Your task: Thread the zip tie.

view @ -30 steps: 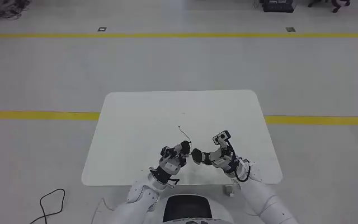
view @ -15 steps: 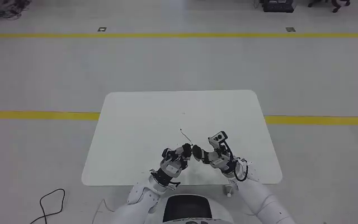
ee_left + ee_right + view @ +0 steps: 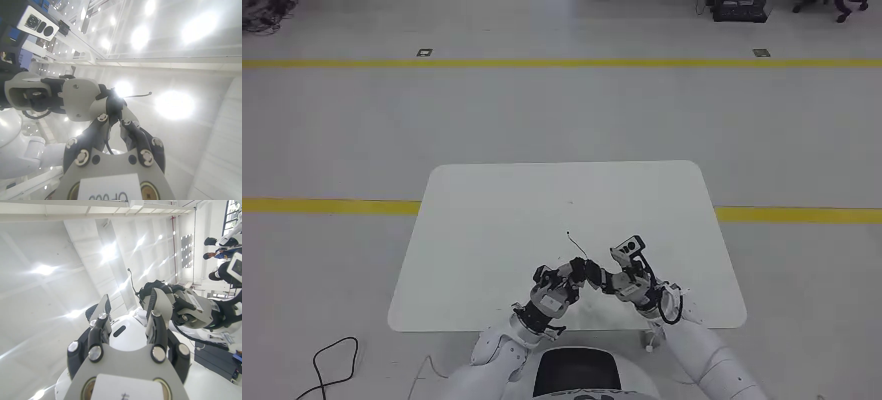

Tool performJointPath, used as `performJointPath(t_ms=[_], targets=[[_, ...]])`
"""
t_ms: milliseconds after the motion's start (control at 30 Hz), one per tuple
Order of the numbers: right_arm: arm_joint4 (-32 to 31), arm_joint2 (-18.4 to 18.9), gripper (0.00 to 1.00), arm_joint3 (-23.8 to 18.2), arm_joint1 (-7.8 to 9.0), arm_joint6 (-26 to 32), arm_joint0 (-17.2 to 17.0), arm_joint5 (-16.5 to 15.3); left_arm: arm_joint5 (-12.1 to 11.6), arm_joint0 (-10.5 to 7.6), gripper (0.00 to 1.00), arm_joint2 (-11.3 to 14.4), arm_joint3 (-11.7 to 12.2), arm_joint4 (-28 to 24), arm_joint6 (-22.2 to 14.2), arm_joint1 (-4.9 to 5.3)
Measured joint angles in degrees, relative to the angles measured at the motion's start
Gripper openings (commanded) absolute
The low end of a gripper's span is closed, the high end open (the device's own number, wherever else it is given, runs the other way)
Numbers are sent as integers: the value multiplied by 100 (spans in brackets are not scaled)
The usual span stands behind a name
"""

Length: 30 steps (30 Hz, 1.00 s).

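1. Zip tie (image 3: 574, 244): a thin dark strip held by one end up off the bench (image 3: 492, 220). In the top view its free length runs from the grip toward 11 o'clock. The free end carries a small square head (image 3: 150, 93).
2. Left tool (image 3: 114, 113): pinched tight on the lower end of the zip tie, with the fingers drawn together. The rest of the zip tie sticks out past the fingertips.
3. Right tool (image 3: 129, 296): spread wide and holding nothing, its ribbed inner faces turned toward each other. In the right wrist view the zip tie rises in line with the gap between the two fingers. One finger sits just beside the left tool's dark fingertips, though I cannot tell whether they touch.
4. Seen from the top, the two tools meet tip to tip above the 6 o'clock part of the bench, close to its near edge. The left tool is at 9 o'clock of the meeting point and the right tool at 3 o'clock.
5. The bench is white with rounded corners, and the arms come in over its 6 o'clock edge.
6. The floor (image 3: 342, 120) around the bench is pale grey. Two yellow lines (image 3: 332, 206) cross it from 9 to 3 o'clock, one passing behind the bench and one farther off toward 12 o'clock.
7. A black cable (image 3: 332, 360) lies looped on the floor at about 7 o'clock from the bench, well apart from it.
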Motion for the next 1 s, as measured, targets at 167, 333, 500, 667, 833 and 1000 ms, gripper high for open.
performJointPath(t_ms=[167, 333, 500, 667, 833, 1000], targets=[[61, -11, 40, 65, -29, 48, 24, 64, -2, -2, 0, 10, 4, -1, -10, 2], [84, -18, 37, 93, -55, 116, 44, 78, 18, 0, 0, 12, -1, 12, -17, 8], [69, -26, 35, 95, -76, 116, 48, 84, 27, 5, 0, 17, -9, 19, -22, 14], [60, -32, 32, 123, -94, 116, 57, 110, 30, 10, 0, 17, -16, 24, -23, 19], [40, -33, 31, 140, -108, 116, 64, 116, 43, 14, 0, 24, -15, 42, -29, 25], [19, -31, 20, 152, -118, 116, 72, 127, 48, 11, 0, 32, -13, 69, -28, 30]])
